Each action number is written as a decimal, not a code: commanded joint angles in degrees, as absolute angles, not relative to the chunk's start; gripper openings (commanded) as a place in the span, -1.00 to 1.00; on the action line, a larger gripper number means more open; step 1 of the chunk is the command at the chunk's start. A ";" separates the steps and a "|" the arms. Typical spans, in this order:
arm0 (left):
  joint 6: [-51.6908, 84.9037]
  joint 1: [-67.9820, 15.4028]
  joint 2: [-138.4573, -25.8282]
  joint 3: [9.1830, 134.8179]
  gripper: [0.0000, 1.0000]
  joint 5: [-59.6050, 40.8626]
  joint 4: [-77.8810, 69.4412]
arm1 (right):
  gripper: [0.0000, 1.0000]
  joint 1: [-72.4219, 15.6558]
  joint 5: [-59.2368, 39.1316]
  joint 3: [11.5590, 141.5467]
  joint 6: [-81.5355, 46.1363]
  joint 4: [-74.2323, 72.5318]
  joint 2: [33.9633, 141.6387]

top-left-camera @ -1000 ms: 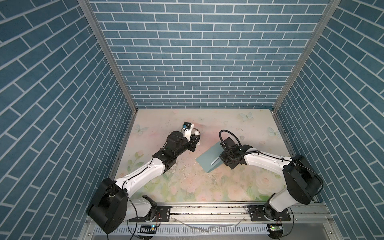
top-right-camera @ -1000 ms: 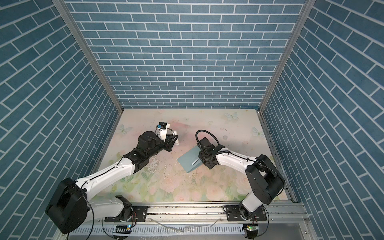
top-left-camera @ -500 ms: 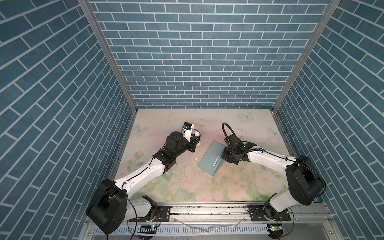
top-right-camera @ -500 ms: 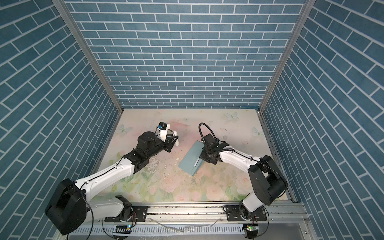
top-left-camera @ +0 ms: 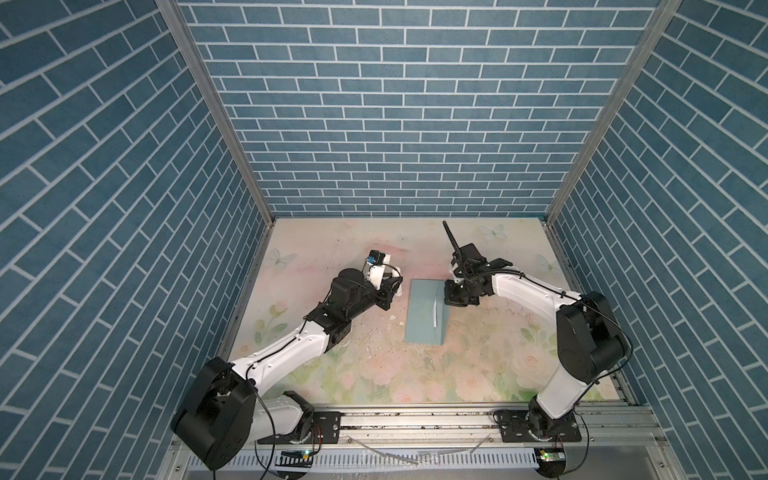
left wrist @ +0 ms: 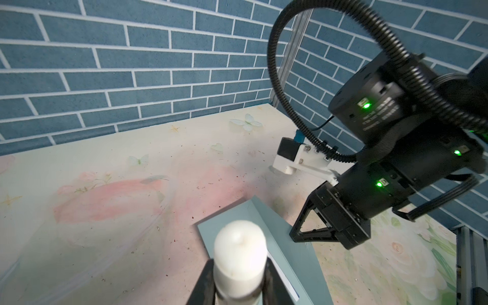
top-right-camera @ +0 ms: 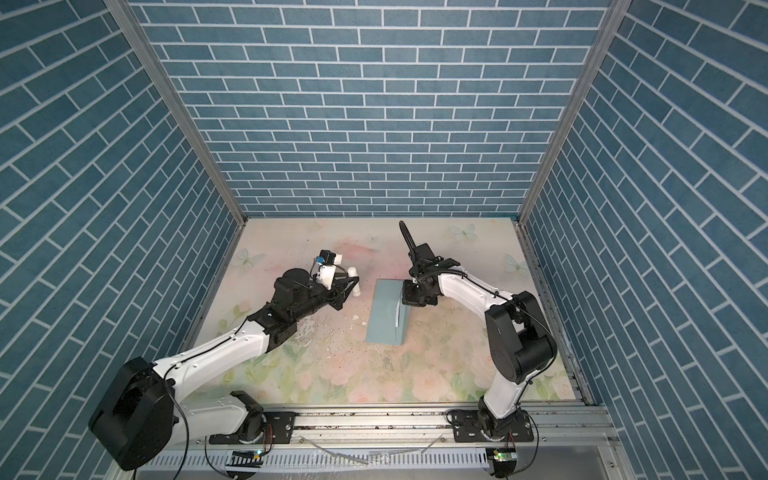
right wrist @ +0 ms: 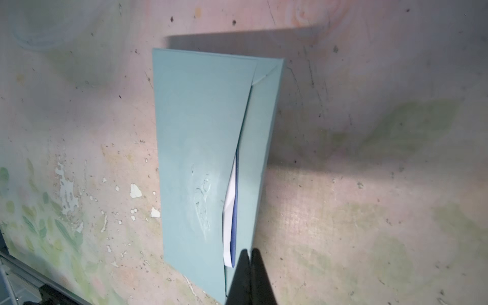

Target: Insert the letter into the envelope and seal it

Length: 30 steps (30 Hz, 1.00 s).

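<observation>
- Both fingers of the right gripper (right wrist: 249, 254) are pressed together with the envelope's edge between them. Their tips rest at one long edge of the teal envelope (right wrist: 195, 148), close to an end. Squeezing harder with so narrow a point could dent or crease the paper.
- A sideways pull from those tips would likely skid the envelope across the floral tabletop (right wrist: 369, 211), since nothing else pins it.
- In both top views the envelope lies mid-table with one long side raised like a tent, so it is not sealed. Let go, the raised panel may spring back.
- The letter (right wrist: 230, 190) sits inside, yet a white and dark-blue sliver shows through the gaping seam (right wrist: 244, 126). It could get trapped in the fold or glued.
- A whitish smear (right wrist: 202, 200) on the envelope's face suggests adhesive off target, and more would mar it.
- The left gripper (left wrist: 239, 274) is clamped on a white stick (left wrist: 239, 245), apparently glue, near the envelope's far end. It does not touch it. Reaching in, it could strike the right gripper.
</observation>
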<state>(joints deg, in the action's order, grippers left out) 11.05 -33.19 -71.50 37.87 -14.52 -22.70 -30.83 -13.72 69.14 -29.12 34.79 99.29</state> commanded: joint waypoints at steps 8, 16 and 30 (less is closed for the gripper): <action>11.65 -33.24 -75.19 35.43 -1.00 -17.21 -30.73 | -0.34 -28.31 -21.59 75.38 -19.79 36.61 101.59; 11.39 -34.66 -79.46 35.22 -1.00 -17.56 -34.63 | 0.46 -26.58 -21.03 63.64 -27.77 18.50 88.22; 12.20 -38.09 -88.20 35.80 -1.00 -15.79 -38.25 | -0.19 -23.64 -10.98 44.71 -38.71 9.91 75.50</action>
<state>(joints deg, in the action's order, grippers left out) 11.75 -37.56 -87.26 35.64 -16.45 -35.68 -23.77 -13.61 46.50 -35.97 11.90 77.03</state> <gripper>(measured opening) 0.271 0.422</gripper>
